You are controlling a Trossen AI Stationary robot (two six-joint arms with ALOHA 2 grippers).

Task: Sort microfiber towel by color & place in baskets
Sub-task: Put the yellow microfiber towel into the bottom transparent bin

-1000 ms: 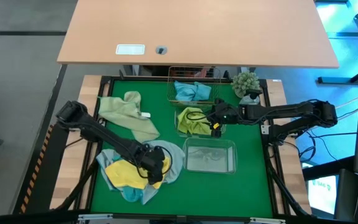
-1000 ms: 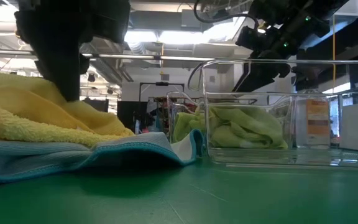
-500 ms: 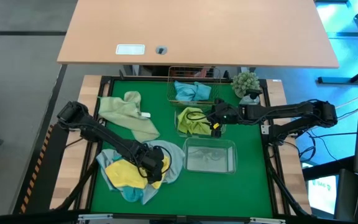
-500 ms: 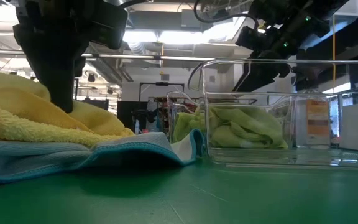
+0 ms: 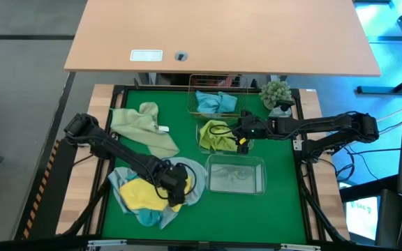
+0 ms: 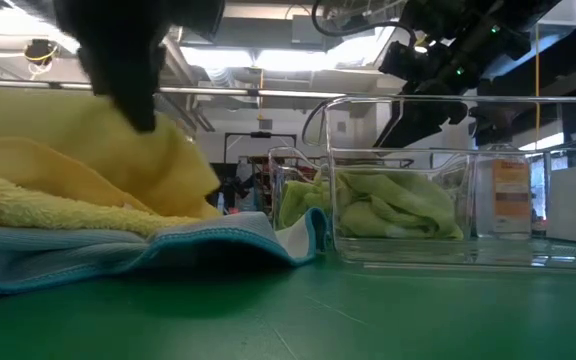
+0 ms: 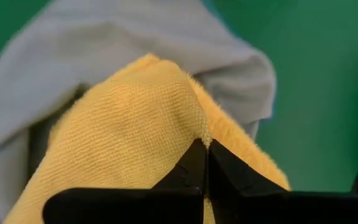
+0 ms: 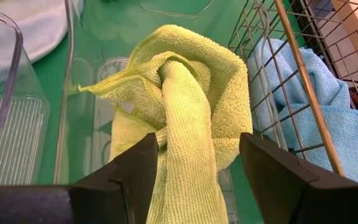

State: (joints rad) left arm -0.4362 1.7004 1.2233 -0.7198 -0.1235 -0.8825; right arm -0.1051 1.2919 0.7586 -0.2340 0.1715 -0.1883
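A yellow towel (image 5: 138, 194) lies bunched on a pale grey-blue towel (image 5: 193, 178) at the near left. My left gripper (image 5: 174, 194) is shut on the yellow one, part of which stands raised (image 6: 118, 150). An olive-green towel (image 5: 145, 127) lies spread at the far left. The wire basket (image 5: 216, 89) holds a blue towel (image 5: 213, 102). One clear tub (image 5: 202, 126) holds a lime-green towel (image 8: 185, 106); my right gripper (image 8: 197, 186) hovers open over it. A second clear tub (image 5: 236, 175) stands nearer. My left gripper pinches a raised fold of the yellow towel (image 7: 194, 127) between its two shut fingers (image 7: 191, 165), coming from above. That fold is drawn up into a peak, while the towel's lower part (image 6: 58, 205) still lies on the grey-blue towel.
A small potted plant (image 5: 276, 93) stands at the far right corner beside the wire basket. Bare green mat (image 5: 257, 216) lies along the near edge and the right side. A wooden tabletop (image 5: 222, 35) is beyond the far edge.
My left gripper has shut on the yellow towel and then gone up, pulling a fold of it up into a peak; the rest of the towel has stayed on the grey-blue one.
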